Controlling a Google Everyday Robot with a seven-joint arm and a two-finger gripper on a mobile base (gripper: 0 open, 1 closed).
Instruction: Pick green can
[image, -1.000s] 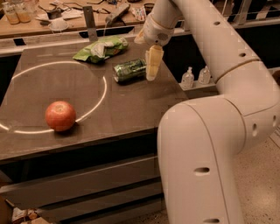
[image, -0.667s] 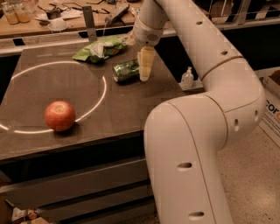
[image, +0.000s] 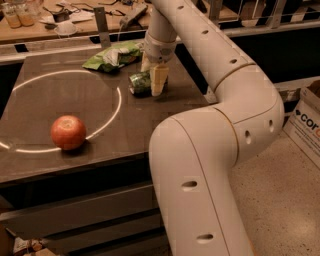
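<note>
The green can (image: 138, 83) lies on its side on the dark table (image: 75, 105), just right of a white ring of light. My gripper (image: 152, 80) comes down from the arm above, at the can's right end. It is open. One pale finger (image: 159, 80) stands on the near side of the can's end and the other (image: 146, 63) shows on the far side. The can rests on the table.
A light-green crumpled chip bag (image: 112, 55) lies just behind the can. A red apple (image: 68, 132) sits at the front left. My white arm (image: 210, 150) fills the right side. A cardboard box (image: 305, 117) stands on the floor at far right.
My arm has swung left and the gripper has moved from beside the can's right end to close over that end. The can, bag and apple have not moved.
</note>
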